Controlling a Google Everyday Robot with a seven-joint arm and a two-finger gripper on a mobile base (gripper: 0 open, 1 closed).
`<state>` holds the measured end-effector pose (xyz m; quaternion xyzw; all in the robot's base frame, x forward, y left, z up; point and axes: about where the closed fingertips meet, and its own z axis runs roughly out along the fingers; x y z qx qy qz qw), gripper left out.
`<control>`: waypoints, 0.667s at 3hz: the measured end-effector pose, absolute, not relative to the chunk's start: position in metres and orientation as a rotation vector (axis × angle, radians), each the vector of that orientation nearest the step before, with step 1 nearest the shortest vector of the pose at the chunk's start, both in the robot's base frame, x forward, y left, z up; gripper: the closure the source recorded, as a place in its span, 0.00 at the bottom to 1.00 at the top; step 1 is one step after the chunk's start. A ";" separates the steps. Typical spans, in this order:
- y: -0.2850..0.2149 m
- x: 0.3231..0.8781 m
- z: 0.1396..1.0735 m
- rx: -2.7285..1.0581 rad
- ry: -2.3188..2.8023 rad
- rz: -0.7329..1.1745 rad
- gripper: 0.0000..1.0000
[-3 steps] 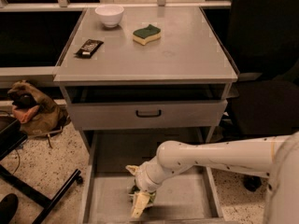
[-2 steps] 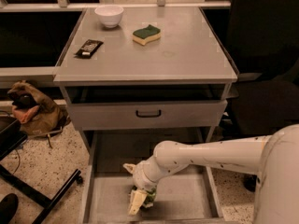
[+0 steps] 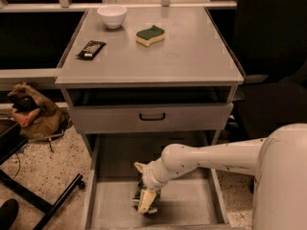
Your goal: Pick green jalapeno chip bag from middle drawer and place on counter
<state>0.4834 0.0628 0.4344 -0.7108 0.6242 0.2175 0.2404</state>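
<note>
The middle drawer (image 3: 192,202) is pulled out low in the camera view, showing its flat grey floor. The green jalapeno chip bag (image 3: 139,194) lies crumpled on that floor, left of centre and mostly covered. My gripper (image 3: 146,202) comes in from the right on the white arm (image 3: 211,157). It points down and sits right on the bag. The counter (image 3: 192,56) is the grey top above.
On the counter are a white bowl (image 3: 112,16), a green-topped yellow sponge (image 3: 150,35) and a black snack bar wrapper (image 3: 91,49). A drawer front with a black handle (image 3: 152,116) overhangs the open drawer. A brown bag (image 3: 33,111) and black chair legs (image 3: 43,202) are on the floor at left.
My arm and gripper have shifted slightly down over the chip bag. The bag stays on the drawer floor.
</note>
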 end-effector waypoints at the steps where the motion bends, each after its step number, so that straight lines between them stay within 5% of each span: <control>1: 0.043 0.488 0.424 -1.917 1.737 0.572 0.00; 2: 0.045 0.475 0.406 -1.897 1.733 0.614 0.00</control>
